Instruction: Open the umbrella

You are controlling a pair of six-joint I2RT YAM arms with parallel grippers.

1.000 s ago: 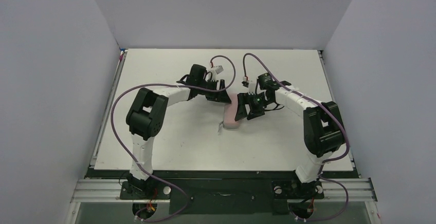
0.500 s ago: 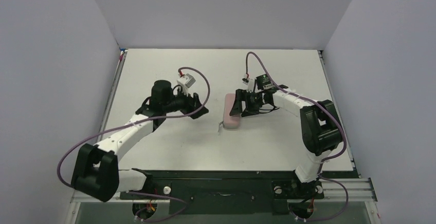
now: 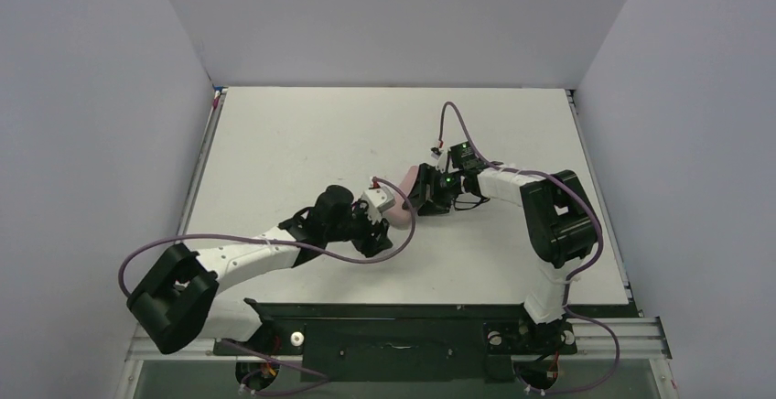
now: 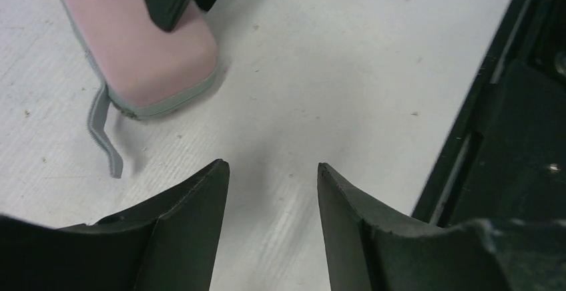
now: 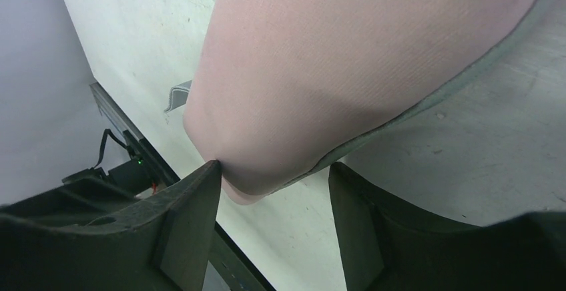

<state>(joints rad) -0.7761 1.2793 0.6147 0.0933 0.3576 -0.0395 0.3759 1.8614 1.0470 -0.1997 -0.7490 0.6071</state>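
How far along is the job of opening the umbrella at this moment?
Done: nothing that shows; no umbrella is in view, only a closed pink oval fabric case with a grey zip edge on the white table. In hand: the right pincer, open, touches one end of the case; the left pincer, open and empty, hovers near its grey strap. Left: the whole opening.

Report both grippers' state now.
Left gripper: jaws open, empty.
Right gripper: jaws open, tips against the pink case; no firm grip visible.
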